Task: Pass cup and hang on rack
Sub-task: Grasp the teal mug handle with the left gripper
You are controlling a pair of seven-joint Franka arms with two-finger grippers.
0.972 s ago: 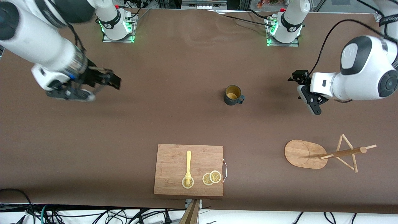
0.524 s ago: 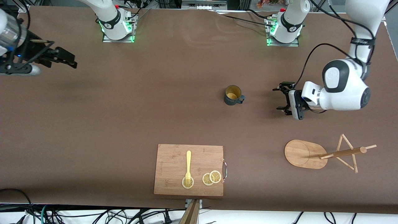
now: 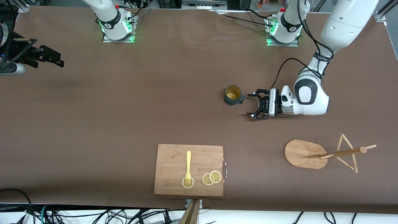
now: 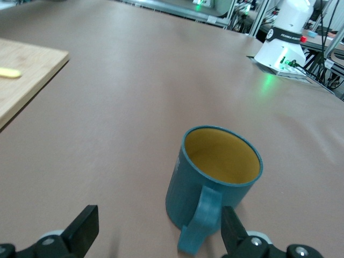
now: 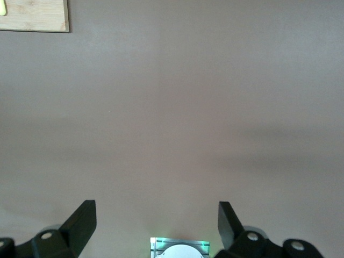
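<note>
Since the earlier frame the left end effector (image 3: pixel 253 105) has swung in beside the cup (image 3: pixel 233 95), fingers spread and empty; the right end effector (image 3: pixel 46 57), also spread, waits at its counter (image 3: pixel 124 109) end. The cup stands upright mid-counter, its handle toward the left end effector. A low finger could clip the handle and tip it. The rack (image 3: pixel 323 154) stands upright on brown covering; cables crowd the edges

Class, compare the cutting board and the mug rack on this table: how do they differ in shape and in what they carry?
The cutting board is a flat rectangle; the rack has an oval base with a pole and thin pegs. The cutting board carries a fork and lemon slices; the rack carries nothing. The cutting board has a metal handle; the rack has none. Both are light wood.
</note>
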